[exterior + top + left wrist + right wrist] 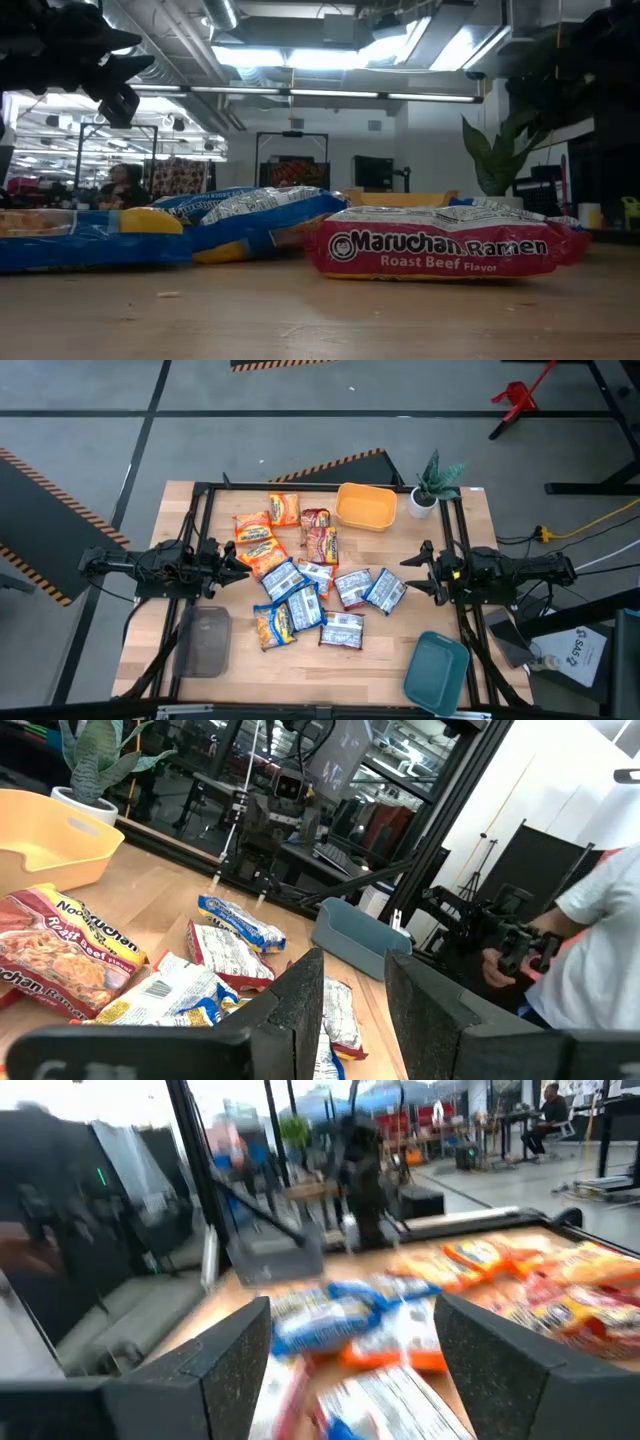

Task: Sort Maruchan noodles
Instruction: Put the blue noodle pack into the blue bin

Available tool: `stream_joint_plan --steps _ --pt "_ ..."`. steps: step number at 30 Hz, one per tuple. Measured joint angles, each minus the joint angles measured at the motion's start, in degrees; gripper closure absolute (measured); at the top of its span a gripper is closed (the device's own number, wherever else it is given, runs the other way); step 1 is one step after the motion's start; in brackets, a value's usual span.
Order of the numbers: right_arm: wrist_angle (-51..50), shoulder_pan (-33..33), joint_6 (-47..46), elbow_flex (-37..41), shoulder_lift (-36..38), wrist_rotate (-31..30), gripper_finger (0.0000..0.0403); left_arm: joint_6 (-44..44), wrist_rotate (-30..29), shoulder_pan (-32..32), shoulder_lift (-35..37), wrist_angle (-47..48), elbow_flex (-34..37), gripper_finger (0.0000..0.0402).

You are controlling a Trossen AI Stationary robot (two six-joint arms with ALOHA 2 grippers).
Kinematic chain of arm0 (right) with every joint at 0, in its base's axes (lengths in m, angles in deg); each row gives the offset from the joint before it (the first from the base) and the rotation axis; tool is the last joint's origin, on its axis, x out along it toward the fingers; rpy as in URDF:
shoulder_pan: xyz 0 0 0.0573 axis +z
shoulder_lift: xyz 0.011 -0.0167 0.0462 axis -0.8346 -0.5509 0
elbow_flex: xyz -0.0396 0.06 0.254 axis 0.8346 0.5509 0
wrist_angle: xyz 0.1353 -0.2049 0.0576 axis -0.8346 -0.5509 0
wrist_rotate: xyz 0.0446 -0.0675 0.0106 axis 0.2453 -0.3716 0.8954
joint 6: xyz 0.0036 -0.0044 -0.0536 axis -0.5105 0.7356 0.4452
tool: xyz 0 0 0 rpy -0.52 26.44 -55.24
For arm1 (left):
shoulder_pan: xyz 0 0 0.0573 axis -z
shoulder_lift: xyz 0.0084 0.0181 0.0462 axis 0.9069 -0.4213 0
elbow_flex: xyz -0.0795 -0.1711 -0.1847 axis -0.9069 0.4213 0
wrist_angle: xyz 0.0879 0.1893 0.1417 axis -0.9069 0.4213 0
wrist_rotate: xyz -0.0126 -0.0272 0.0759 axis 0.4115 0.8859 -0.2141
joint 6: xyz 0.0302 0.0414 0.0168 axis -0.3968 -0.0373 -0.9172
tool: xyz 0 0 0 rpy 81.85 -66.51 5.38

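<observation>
The Maruchan noodles (300, 580) lie flat in a loose pile at the table's middle. The orange packets (258, 542) are toward the left, the red-and-white ones (320, 542) toward the right and near side, and the blue-and-white ones (292, 592) toward the near side. A red Roast Beef packet (440, 250) and a blue packet (90, 238) fill the low view. My left gripper (243, 567) (355, 1010) is open, just left of the orange packets and above the table. My right gripper (410, 572) (345, 1360) is open wide, right of the pile, pointing at it.
A yellow bowl (365, 506) and a potted plant (432, 485) stand at the far edge. There is a grey tray (205, 642) at near left and a teal tray (437, 672) at near right. A dark frame borders the table. A person (600, 940) stands beyond the table's right side.
</observation>
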Motion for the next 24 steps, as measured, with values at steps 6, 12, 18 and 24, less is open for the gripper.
stream_joint_plan --steps 6,12,18,24 --pt "8.0 0.0 -19.5 0.0 0.0 -0.2 0.0136 -1.2 -2.4 0.0 0.0 -0.1 0.0 0.0298" --pt "17.9 0.0 -37.1 0.0 0.0 -7.1 0.0136 1.6 -18.2 0.0 0.0 -5.7 0.0 0.0298" --pt "20.6 0.0 -37.1 0.0 0.0 -21.2 0.0136 3.3 -28.0 0.0 0.0 -8.3 0.0 0.0298" --pt "20.2 0.0 -37.1 -0.1 -0.8 -29.6 0.0136 -0.3 -31.6 0.0 0.0 -8.9 0.0 0.0298"
